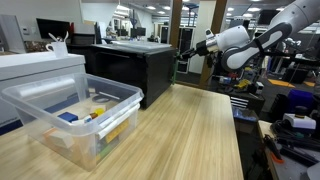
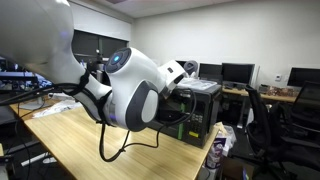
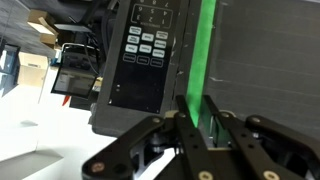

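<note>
In the wrist view my gripper (image 3: 197,106) has its two black fingers close together on a long, thin bright green strip (image 3: 206,45) that runs from the jaws up to the top edge. Behind it is a black machine with a panel of white buttons (image 3: 146,45) and a dark ribbed surface (image 3: 265,50). In an exterior view the gripper (image 1: 187,46) is over the far end of the wooden table (image 1: 190,130), beside a black microwave (image 1: 130,65). The green strip can just be made out there. In an exterior view the arm (image 2: 130,90) hides the gripper.
A clear plastic bin (image 1: 35,112) with small coloured items stands at the table's near left, with a white box (image 1: 40,65) behind it. Black equipment (image 2: 200,100), desks, monitors and chairs (image 2: 270,110) surround the table (image 2: 90,145).
</note>
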You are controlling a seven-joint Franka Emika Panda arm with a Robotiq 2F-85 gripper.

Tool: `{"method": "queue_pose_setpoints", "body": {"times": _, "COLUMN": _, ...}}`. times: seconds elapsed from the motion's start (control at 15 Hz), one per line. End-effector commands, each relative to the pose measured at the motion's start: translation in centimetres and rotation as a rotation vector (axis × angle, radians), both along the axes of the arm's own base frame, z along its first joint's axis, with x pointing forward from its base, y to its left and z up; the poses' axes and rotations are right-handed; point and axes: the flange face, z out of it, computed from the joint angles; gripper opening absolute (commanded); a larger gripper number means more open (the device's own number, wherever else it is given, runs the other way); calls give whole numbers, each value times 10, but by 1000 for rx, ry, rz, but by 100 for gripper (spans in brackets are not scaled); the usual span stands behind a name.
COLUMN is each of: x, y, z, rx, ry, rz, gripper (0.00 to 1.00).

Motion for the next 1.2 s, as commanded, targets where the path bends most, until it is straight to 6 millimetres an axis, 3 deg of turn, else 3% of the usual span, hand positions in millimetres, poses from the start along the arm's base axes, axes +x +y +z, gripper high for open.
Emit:
{"method": "queue_pose_setpoints", "body": {"times": 0.0, "x": -16, "y": 10, "z": 20, "rx": 16, "ry": 16, "rz": -17, "gripper": 5}}
{"method": "queue_pose_setpoints", "body": {"times": 0.33, "x": -11, "y": 8, "z": 21, "rx": 11, "ry": 22, "rz": -21, "gripper": 5}}
{"method": "queue_pose_setpoints", "body": {"times": 0.4, "x": -7, "y": 7, "z": 21, "rx": 10, "ry": 17, "rz": -22, "gripper": 45}}
{"method": "queue_pose_setpoints", "body": {"times": 0.47, "x": -5, "y": 6, "z": 22, "rx": 8, "ry": 14, "rz": -24, "gripper": 47}}
{"method": "queue_pose_setpoints", "body": {"times": 0.53, "x": 3, "y": 3, "z": 11, "rx": 16, "ry": -11, "rz": -5, "gripper": 29}}
{"method": "queue_pose_setpoints", "body": {"times": 0.73, "x": 5, "y": 5, "z": 13, "rx": 13, "ry": -15, "rz": -1, "gripper": 47}}
{"method": "queue_pose_setpoints", "body": {"times": 1.13, "x": 5, "y": 5, "z": 14, "rx": 12, "ry": -15, "rz": -1, "gripper": 48}}
